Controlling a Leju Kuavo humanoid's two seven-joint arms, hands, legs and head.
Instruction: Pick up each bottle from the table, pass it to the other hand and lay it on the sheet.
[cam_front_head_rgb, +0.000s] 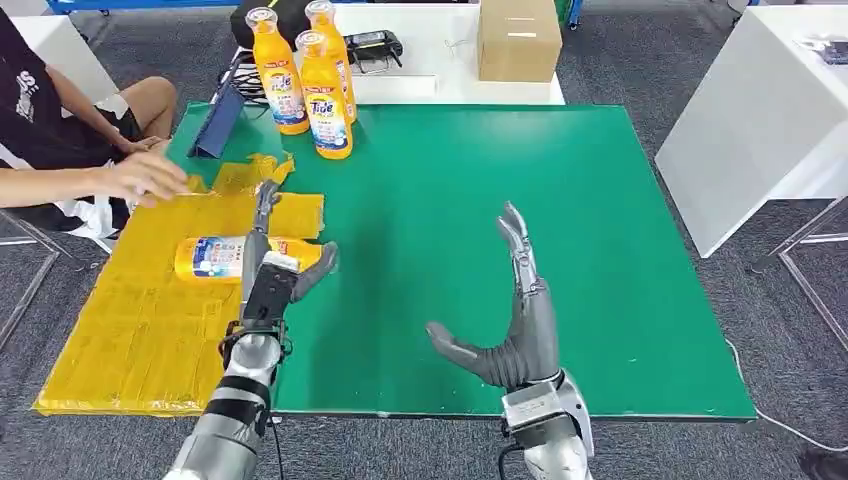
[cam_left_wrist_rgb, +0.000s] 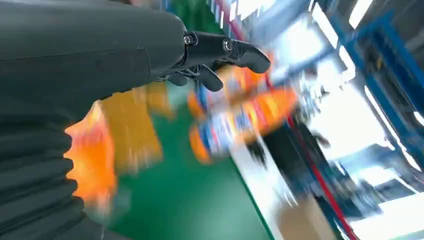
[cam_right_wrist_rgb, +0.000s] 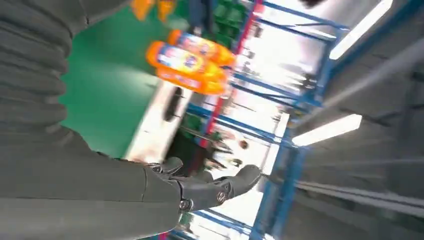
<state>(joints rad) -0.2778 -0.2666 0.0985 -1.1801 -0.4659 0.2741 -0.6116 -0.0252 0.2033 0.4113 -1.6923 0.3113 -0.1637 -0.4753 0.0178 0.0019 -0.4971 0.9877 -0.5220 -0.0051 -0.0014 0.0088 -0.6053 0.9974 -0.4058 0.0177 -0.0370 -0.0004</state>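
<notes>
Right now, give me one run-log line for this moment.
left hand open by lying bottle | right hand open over mat | bottle on sheet | three bottles upright

Silver arms ended in dark grey hands: left hand (cam_front_head_rgb: 268, 262), right hand (cam_front_head_rgb: 510, 320). Grey ribbed wrist covers, small screws on dark fingers (cam_left_wrist_rgb: 227, 47).
</notes>
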